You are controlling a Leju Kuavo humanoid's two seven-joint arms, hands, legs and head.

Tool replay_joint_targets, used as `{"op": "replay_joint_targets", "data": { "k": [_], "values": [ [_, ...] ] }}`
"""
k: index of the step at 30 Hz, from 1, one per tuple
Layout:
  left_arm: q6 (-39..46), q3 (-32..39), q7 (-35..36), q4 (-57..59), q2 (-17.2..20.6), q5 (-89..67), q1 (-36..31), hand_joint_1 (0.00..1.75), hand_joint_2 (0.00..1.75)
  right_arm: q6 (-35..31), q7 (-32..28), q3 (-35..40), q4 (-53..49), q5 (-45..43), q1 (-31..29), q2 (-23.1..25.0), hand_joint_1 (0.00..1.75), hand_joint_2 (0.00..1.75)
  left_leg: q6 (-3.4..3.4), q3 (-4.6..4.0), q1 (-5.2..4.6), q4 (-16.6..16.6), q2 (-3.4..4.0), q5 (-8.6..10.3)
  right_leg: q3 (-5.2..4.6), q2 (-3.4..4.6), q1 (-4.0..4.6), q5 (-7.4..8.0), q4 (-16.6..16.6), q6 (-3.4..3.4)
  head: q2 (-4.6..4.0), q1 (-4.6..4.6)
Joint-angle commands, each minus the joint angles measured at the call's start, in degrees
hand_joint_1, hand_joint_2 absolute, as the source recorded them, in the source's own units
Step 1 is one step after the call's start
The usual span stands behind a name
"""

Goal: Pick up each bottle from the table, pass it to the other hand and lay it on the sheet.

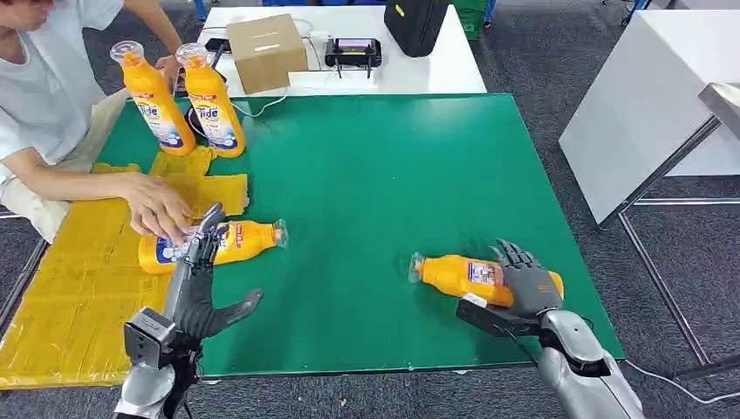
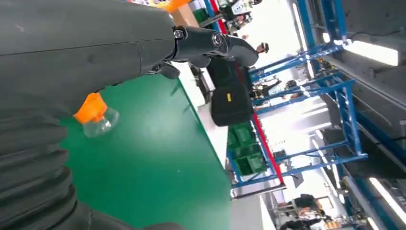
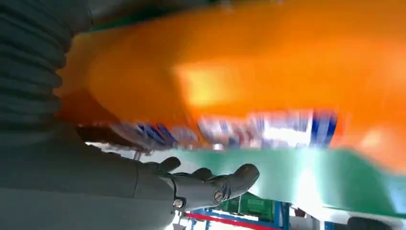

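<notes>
The big green table (image 1: 375,175) is the main spot here. A yellow sheet (image 1: 70,288) covers its left edge. Grey carpet (image 1: 541,78) lies all around.

At the near edge of the green table, on the right, the right hand (image 1: 526,284) lies over the back end of an orange bottle (image 1: 458,273). This bottle lies on its side on the green top, with its clear cap pointing left. In the right wrist view the bottle (image 3: 230,72) is pressed close to the hand (image 3: 210,184). The fingers reach over it, but I cannot tell if they hold it tight.

On the left side of the green table, the left hand (image 1: 202,262) hovers above a second bottle (image 1: 236,242). This one lies on its side at the edge of the yellow sheet. The thumb sticks out wide. A person's hand (image 1: 157,205) touches that same bottle from the far side.

Farther back on the green table, two more bottles (image 1: 183,100) stand up straight near the person.

Past the far edge of the green table is a white table (image 1: 436,65). On it sit a brown box (image 1: 266,51), a black bag (image 1: 414,22) and a small black device (image 1: 352,52).
</notes>
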Motion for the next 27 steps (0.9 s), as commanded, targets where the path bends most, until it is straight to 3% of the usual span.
{"op": "replay_joint_targets", "data": {
  "k": [1,24,27],
  "values": [
    [0.15,-1.82,0.51,3.56,-0.59,1.27,-2.21,0.00,1.75,1.10,0.82,4.26,9.76,0.62,-2.82,1.04,1.75,1.75,-0.12,0.33,0.16,-0.02,-0.15,-0.09,0.41,0.19,0.10,-0.07,-0.13,-0.14,0.00,0.00],
    [0.45,-1.25,1.44,4.21,-1.10,2.90,-3.09,0.00,1.75,1.74,2.10,5.68,12.30,1.06,-5.02,1.96,1.75,1.75,-0.08,0.48,0.13,-0.06,0.01,-0.05,0.44,0.20,0.08,0.00,-0.13,-0.09,0.00,0.00],
    [-0.28,-1.64,2.32,3.26,-1.09,3.15,-3.01,0.00,1.75,-6.18,2.64,2.82,10.18,-0.46,-6.69,6.27,1.75,1.75,-0.09,0.47,0.13,-0.04,0.18,-0.05,0.39,0.29,0.08,0.06,-0.11,-0.13,0.00,0.00]
  ]
}}
